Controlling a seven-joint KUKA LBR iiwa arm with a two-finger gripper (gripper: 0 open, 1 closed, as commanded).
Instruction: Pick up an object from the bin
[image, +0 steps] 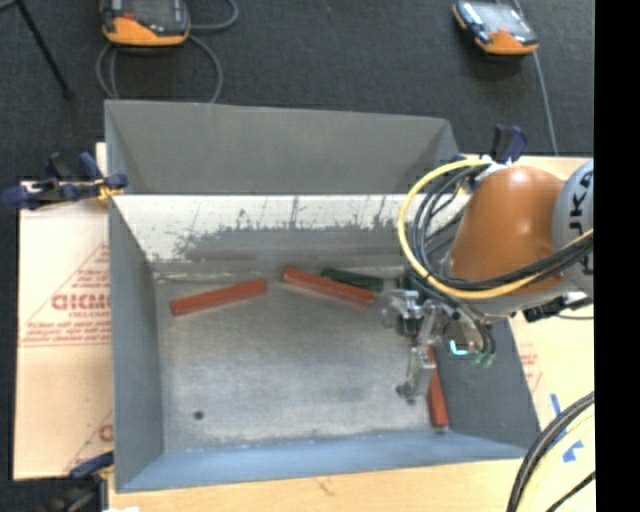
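Resting short red stick (438, 408): it's down in the bin's (135, 350) near right corner, flat on the floor, running from the foot of the front wall away toward the far side. Its far end slips under my tooling.
Dark speck (198, 415): tiny, on the bin floor toward the near left corner, too small for me to name.
My gripper (420, 380): I'm low on the bin's right side, right over that stick's far end. Spread or pinched, I cannot tell, and I can't say the stick is in my grasp.
Orange wrist cover (505, 225): up above the bin's right wall, with cables (412, 230) looped round it.
Long red stick (218, 297): flat on the bin floor, far left, just short of the back wall.
Orange-red stick (325, 285): far middle of the bin, slanting.
Green stick (352, 277): tucked just behind that one, closest to the bin's back wall.
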